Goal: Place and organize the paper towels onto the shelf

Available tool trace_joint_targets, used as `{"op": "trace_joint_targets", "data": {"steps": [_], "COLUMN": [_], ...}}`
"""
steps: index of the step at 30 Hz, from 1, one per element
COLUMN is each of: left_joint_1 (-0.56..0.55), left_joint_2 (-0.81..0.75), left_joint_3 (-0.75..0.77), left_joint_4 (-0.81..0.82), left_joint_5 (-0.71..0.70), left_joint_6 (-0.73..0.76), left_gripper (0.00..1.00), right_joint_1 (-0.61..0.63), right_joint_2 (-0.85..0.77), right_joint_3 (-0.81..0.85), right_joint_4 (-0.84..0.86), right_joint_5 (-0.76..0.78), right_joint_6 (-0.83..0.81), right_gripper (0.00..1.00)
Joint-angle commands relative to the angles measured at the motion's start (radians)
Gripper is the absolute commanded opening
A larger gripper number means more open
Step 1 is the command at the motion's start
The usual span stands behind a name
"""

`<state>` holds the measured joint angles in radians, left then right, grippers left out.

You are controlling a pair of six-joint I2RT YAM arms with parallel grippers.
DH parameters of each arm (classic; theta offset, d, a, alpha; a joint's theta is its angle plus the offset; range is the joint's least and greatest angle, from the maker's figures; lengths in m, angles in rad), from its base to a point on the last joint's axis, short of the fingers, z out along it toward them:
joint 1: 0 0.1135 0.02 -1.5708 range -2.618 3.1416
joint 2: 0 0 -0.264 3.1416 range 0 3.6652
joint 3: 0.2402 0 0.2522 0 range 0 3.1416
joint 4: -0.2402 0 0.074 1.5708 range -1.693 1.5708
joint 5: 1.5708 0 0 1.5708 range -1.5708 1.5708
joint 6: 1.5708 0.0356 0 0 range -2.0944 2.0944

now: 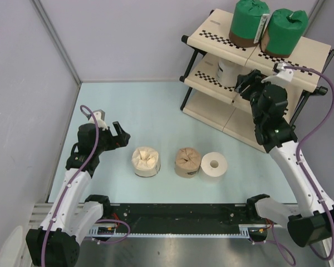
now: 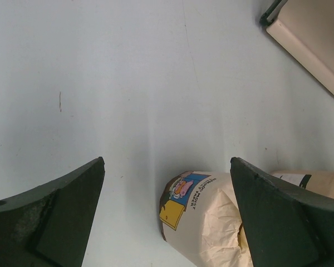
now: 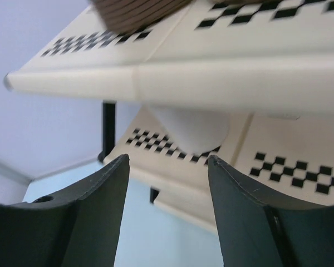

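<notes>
Two green-wrapped paper towels [image 1: 250,21] [image 1: 285,30] stand on the top tier of the shelf [image 1: 214,29]. A white roll [image 1: 225,69] [image 3: 192,129] sits on the middle tier. My right gripper [image 1: 243,83] [image 3: 168,161] hovers just in front of that roll, open, with nothing between its fingers. On the table lie a cream-wrapped roll [image 1: 146,161] [image 2: 203,219], a tan-wrapped roll [image 1: 187,162] and a bare white roll [image 1: 214,166] with a centre hole. Just left of the cream roll, my left gripper [image 1: 121,136] [image 2: 167,164] is wide open and pointing past it.
The shelf's lowest tier [image 1: 211,114] [image 2: 314,53] rests near the table, with black frame tubes [image 1: 187,92] at its left end. Grey walls close the table on the left and at the back. The arm bases sit on the black rail [image 1: 178,214] at the near edge.
</notes>
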<state>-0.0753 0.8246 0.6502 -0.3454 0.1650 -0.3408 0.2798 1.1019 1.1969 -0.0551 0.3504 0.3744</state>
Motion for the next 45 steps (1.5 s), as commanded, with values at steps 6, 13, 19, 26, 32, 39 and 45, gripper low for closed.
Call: {"op": "trace_joint_targets", "data": {"steps": [6, 13, 19, 26, 32, 39, 45], "left_joint_1": [0.008, 0.008, 0.008, 0.008, 0.008, 0.008, 0.008], "left_joint_2": [-0.004, -0.007, 0.007, 0.005, 0.013, 0.011, 0.013], "left_joint_3": [0.005, 0.005, 0.005, 0.009, 0.008, 0.008, 0.008], "left_joint_4": [0.031, 0.029, 0.026, 0.019, 0.022, 0.02, 0.022], "left_joint_5": [0.033, 0.025, 0.013, 0.002, 0.014, 0.011, 0.013], "left_joint_6": [-0.012, -0.012, -0.01, -0.006, -0.006, -0.006, -0.006], "left_gripper": [1.0, 1.0, 1.0, 1.0, 1.0, 1.0, 1.0], "right_joint_1": [0.252, 0.478, 0.548, 0.568, 0.572, 0.575, 0.573], "right_joint_2": [-0.123, -0.122, -0.103, -0.154, -0.11, 0.016, 0.095], "right_joint_3": [0.015, 0.015, -0.008, -0.127, -0.227, -0.272, -0.278], "right_joint_4": [-0.21, -0.398, -0.563, -0.585, -0.534, -0.438, -0.396], "right_joint_5": [0.01, 0.027, 0.033, -0.099, -0.215, -0.255, -0.242], "right_joint_6": [-0.028, -0.019, 0.038, 0.066, 0.054, 0.041, 0.047], "right_gripper": [0.64, 0.66, 0.7, 0.81, 0.84, 0.84, 0.84]}}
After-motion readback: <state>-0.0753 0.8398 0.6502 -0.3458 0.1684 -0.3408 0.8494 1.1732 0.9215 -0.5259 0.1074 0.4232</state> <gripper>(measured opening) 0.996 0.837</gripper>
